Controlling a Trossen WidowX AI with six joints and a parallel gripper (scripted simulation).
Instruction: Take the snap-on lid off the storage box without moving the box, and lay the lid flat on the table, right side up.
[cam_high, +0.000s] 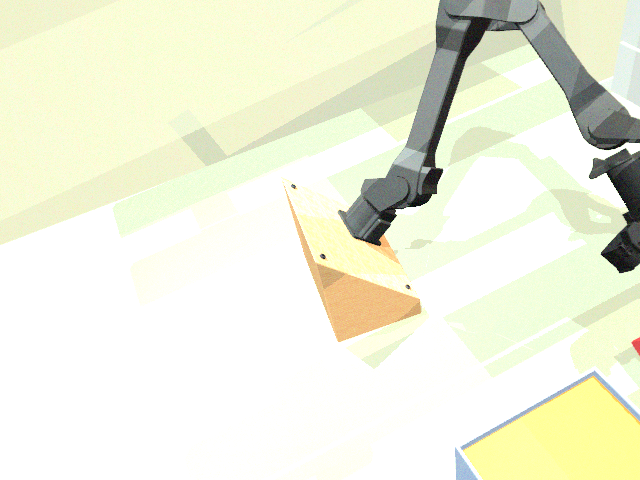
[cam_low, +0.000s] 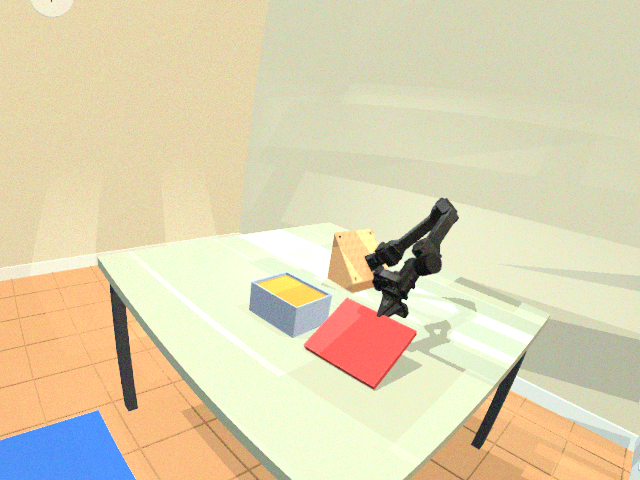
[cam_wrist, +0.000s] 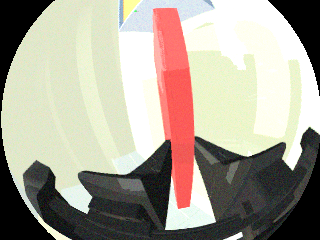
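Note:
The red lid (cam_low: 360, 345) (cam_wrist: 180, 100) is off the box and held tilted above the table; its shadow falls beside it in the exterior view. Only a corner of the lid (cam_high: 637, 346) shows at the right edge of the top view. My gripper (cam_low: 383, 313) (cam_wrist: 181, 142) is shut on the lid's edge, one finger on each side. The storage box (cam_low: 273, 311) (cam_high: 464, 466) (cam_wrist: 142, 21) stands open, blue-grey with a yellow inside, to the left of the lid in the exterior view. Whether the lid touches the table is hard to tell.
A wooden wedge (cam_high: 361, 300) (cam_low: 342, 269) with dark screws carries the arm's base, behind the box and lid in the exterior view. The pale green table (cam_low: 206, 310) has its front edge beyond the lid. A blue mat (cam_low: 62, 449) lies on the floor.

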